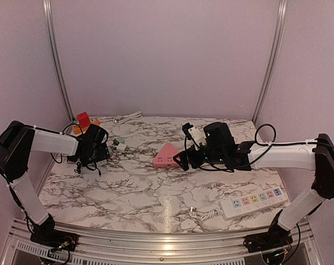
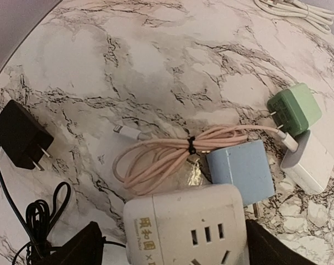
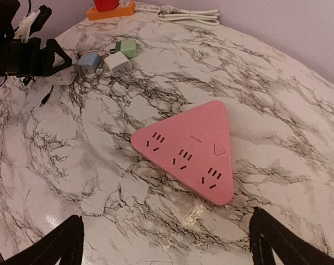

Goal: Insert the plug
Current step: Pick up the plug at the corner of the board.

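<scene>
A pink triangular socket (image 3: 189, 149) lies flat on the marble and also shows in the top view (image 1: 167, 155). My right gripper (image 3: 165, 221) hovers just in front of it, open and empty. My left gripper (image 2: 175, 234) stands around a white socket cube (image 2: 183, 223). Its right finger touches the cube and a small gap shows at the left finger. Beyond the cube lie a blue charger (image 2: 241, 171), a white charger (image 2: 309, 161), a green charger (image 2: 295, 107) and a coiled pink cable (image 2: 155, 157). A black adapter (image 2: 20, 135) lies to the left.
A white power strip with coloured sockets (image 1: 255, 200) lies at the front right, its plug (image 1: 193, 210) beside it. A red and orange block (image 1: 83, 120) and a white cable (image 1: 125, 117) lie at the back left. Black cord (image 2: 42, 218) trails by the left gripper.
</scene>
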{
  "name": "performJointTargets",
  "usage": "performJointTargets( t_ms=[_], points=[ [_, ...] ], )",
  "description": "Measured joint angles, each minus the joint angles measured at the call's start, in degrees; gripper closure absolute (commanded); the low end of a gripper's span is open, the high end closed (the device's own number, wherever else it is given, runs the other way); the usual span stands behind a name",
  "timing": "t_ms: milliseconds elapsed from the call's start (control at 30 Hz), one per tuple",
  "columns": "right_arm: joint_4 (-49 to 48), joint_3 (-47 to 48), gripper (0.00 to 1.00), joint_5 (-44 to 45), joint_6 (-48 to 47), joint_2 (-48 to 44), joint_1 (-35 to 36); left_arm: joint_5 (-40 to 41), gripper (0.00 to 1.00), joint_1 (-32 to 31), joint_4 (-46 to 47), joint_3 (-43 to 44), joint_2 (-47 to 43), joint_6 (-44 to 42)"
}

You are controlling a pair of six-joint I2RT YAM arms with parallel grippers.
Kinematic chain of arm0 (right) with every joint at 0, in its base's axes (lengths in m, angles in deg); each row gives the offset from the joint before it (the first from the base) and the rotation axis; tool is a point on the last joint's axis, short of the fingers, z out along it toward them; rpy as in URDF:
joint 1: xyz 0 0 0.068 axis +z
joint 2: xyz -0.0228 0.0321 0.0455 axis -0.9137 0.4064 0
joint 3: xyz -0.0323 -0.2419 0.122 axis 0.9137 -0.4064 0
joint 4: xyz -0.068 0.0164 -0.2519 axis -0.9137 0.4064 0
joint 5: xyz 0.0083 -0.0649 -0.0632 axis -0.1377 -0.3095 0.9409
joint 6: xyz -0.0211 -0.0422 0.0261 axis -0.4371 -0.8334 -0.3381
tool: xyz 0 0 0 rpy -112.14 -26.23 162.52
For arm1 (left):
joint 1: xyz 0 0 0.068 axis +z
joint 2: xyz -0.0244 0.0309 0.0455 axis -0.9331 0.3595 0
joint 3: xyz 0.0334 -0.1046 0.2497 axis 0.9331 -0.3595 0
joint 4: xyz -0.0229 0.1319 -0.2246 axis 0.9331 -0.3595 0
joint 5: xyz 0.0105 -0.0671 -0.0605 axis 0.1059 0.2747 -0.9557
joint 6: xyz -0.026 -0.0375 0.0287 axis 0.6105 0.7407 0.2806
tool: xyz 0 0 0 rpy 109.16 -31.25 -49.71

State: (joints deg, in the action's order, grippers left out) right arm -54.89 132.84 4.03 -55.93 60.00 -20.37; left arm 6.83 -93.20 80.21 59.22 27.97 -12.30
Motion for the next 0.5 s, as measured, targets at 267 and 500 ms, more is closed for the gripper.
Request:
performJointTargets(
  t_ms=[267, 500],
  points=[
    [-0.39, 0.00, 0.01, 0.00, 0.20, 0.39, 0.85, -0.04, 0.41, 0.02, 0.02, 0.00, 0.04, -0.02],
    [-0.37, 0.11, 0.02, 0.00, 0.17, 0.74, 1.14, -0.57, 0.56, 0.07, 0.02, 0.07, -0.17, -0.11]
  ],
)
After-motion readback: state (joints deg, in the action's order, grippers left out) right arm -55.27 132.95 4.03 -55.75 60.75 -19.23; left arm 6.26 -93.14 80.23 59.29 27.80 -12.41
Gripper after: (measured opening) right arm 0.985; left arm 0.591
